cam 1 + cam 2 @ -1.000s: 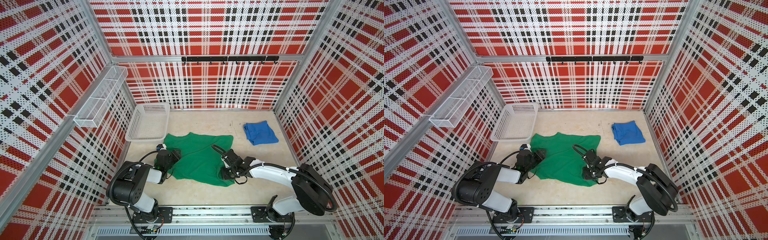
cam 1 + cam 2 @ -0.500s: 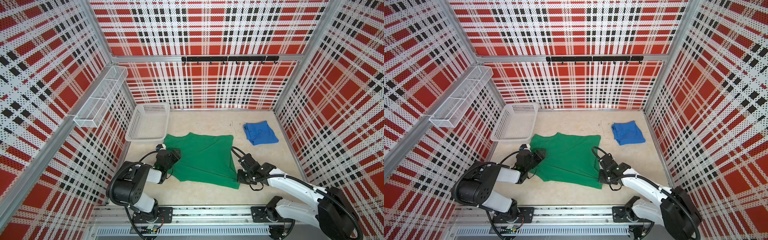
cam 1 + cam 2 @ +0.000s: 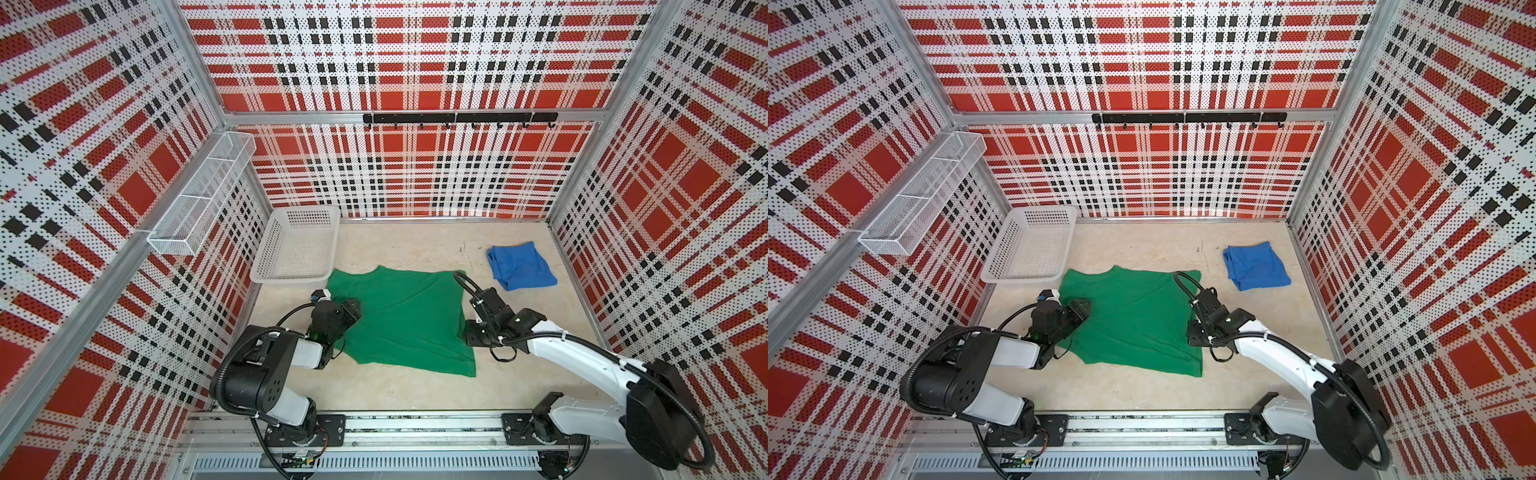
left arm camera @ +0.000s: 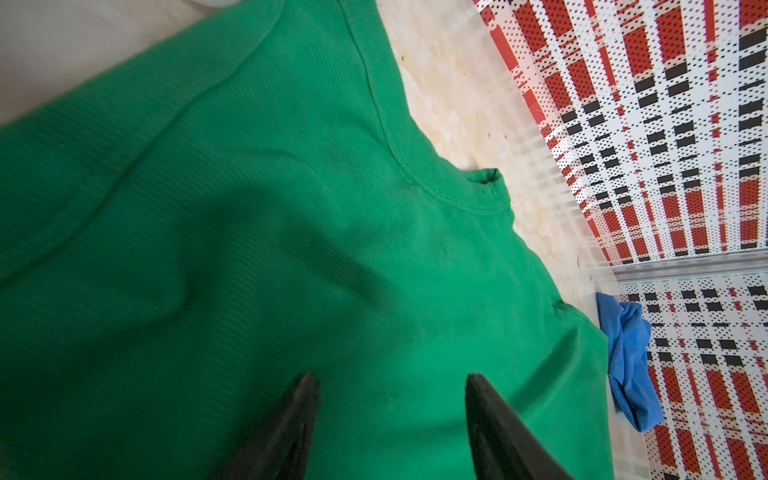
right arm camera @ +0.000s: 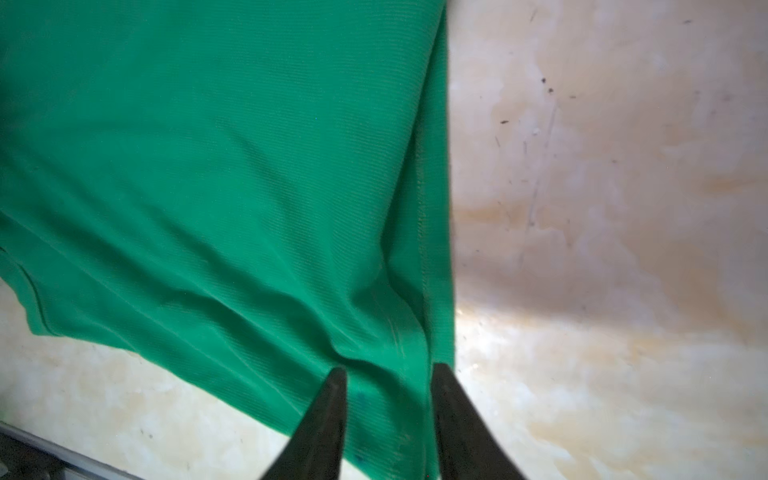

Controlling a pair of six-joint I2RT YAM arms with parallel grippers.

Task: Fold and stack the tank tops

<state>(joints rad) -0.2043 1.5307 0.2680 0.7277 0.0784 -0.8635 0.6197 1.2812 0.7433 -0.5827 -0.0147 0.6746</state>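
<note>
Looks to be at the smoothing-out step on the green tank top (image 3: 405,316), laid nearly flat across the middle of the bench (image 3: 407,245) and reaching toward its front edge. Leaves the blue tank top (image 3: 521,266) bundled small (already folded, by the look of it) near the back right corner, well apart from the green. Calls next, probably, for a fresh pinch on a side hem and a carry across to begin the first fold.

Finds the right gripper (image 5: 388,370) low at the green's right hem, fingers (image 5: 332,399) parted with the hem between them, not clamped. Finds the left gripper (image 4: 388,380) over the green's left side, fingers (image 4: 299,411) spread wide, holding nothing. Shows both forearms stretched low over the bench, wrists tipped down toward the cloth.
</note>
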